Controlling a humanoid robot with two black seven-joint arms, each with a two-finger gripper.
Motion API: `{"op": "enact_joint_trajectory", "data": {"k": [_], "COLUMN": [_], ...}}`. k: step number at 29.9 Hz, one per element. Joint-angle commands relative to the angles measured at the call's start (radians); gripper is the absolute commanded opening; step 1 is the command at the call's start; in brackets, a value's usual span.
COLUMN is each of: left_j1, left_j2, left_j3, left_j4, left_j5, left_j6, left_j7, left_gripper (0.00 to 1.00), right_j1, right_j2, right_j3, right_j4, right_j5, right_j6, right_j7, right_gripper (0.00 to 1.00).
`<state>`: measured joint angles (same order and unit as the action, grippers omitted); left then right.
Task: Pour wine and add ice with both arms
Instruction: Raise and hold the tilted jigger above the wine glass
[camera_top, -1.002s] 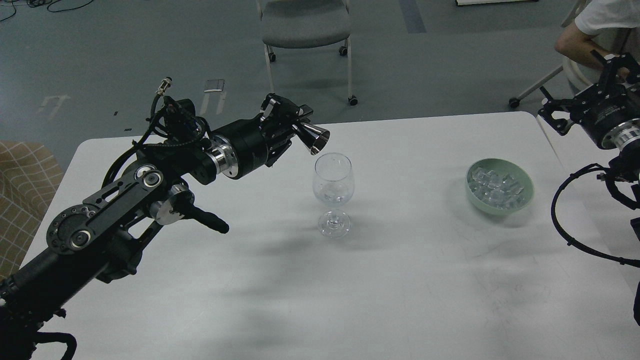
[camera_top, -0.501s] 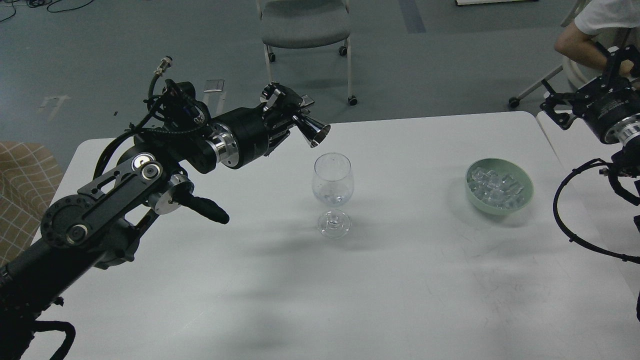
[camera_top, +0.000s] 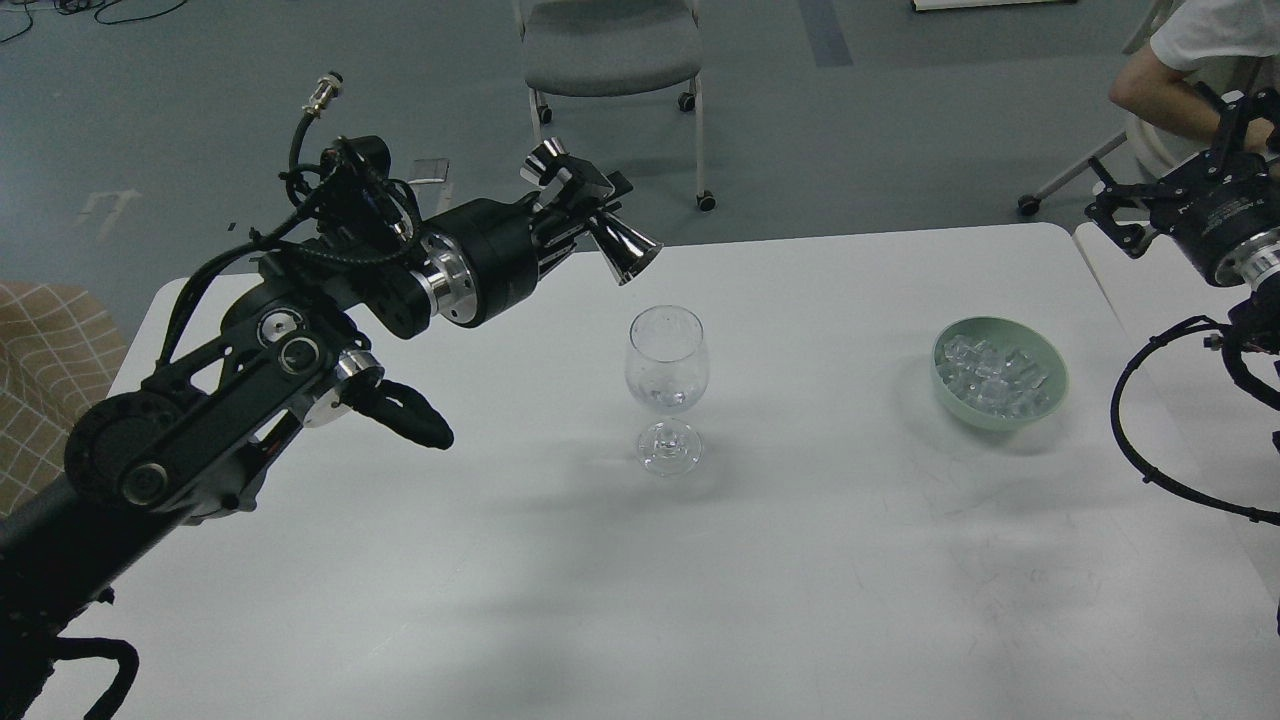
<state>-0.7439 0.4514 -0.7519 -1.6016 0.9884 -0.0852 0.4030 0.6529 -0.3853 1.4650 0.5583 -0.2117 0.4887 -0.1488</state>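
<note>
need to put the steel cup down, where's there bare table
Bare table lies between the wine glass and the green bowl of ice, and all along the near edge. Crowded: the left side, under the left gripper holding the steel cup.

Bare table (camera_top: 820, 560) between wine glass (camera_top: 667, 385) and bowl (camera_top: 1000, 372) (nothing intervening).

Left gripper (camera_top: 583, 212) tilts silver jigger (camera_top: 622, 252) above wine glass (camera_top: 667, 370)

Legible text: none. Small white print on the right arm's (camera_top: 1215, 215) black housing; too blurred to read.
</note>
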Motion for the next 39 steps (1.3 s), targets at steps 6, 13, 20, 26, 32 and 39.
{"op": "enact_joint_trajectory", "data": {"k": [6,13,20,26,32,39], "left_j1": [-0.011,-0.011,-0.031,-0.032,-0.035,-0.029], "left_j2": [0.004,0.004,0.004,0.012,0.018,0.016], "left_j3": [-0.006,-0.006,-0.001,0.002,0.002,-0.009], "left_j4": [-0.035,-0.066,-0.075,-0.075,-0.083,-0.095], "left_j5": [0.009,0.012,0.079,0.108,0.108,0.108], "left_j6": [0.001,0.001,0.001,0.001,0.001,0.002], "left_j7": [0.031,0.059,0.059,0.06,0.068,0.086], "left_gripper": [0.0,0.0,0.0,0.0,0.0,0.0], "right_j1": [0.001,0.002,0.001,-0.002,-0.001,-0.001], "right_j2": [-0.004,-0.004,-0.012,-0.014,-0.012,-0.014], "right_j3": [0.0,0.0,0.0,0.0,0.0,0.0], "right_j4": [0.0,0.002,0.002,0.002,0.003,0.002], "right_j5": [0.0,0.0,0.0,0.0,0.0,0.0], "right_j6": [0.0,0.0,0.0,0.0,0.0,0.0], "right_j7": [0.0,0.0,0.0,0.0,0.0,0.0], "right_gripper": [1.0,1.0,1.0,1.0,1.0,1.0]}}
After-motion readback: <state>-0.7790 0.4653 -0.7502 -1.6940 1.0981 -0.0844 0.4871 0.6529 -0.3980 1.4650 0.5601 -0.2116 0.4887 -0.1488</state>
